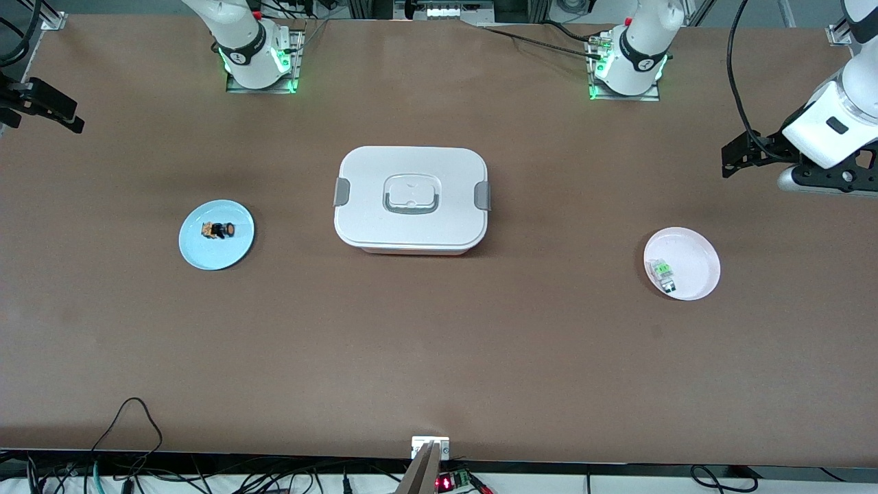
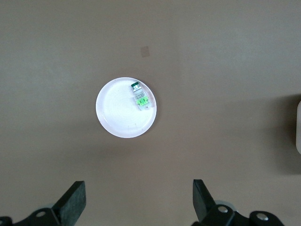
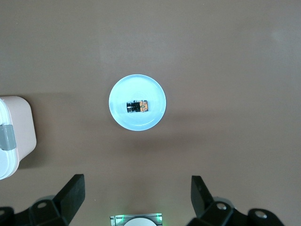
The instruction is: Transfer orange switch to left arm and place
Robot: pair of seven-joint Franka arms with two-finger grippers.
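Note:
The orange switch [image 1: 218, 230], a tiny black block with orange marks and a tan end, lies on a light blue plate [image 1: 206, 252] toward the right arm's end of the table. In the right wrist view the switch [image 3: 138, 107] lies mid-plate [image 3: 155, 94]. My right gripper [image 3: 137, 193] is open and empty, high above the table near its own base, and shows at the front view's edge [image 1: 44, 113]. My left gripper [image 2: 139, 197] is open and empty, high near the left arm's end of the table [image 1: 734, 159]. The white lidded box [image 1: 410, 199] stands mid-table between the plates.
A pale pink plate [image 1: 694, 255] toward the left arm's end holds a clear-white component with green parts [image 1: 663, 272], also seen in the left wrist view [image 2: 141, 98]. The box's edge shows in both wrist views [image 3: 14, 132] [image 2: 298, 125]. Cables hang along the table's near edge.

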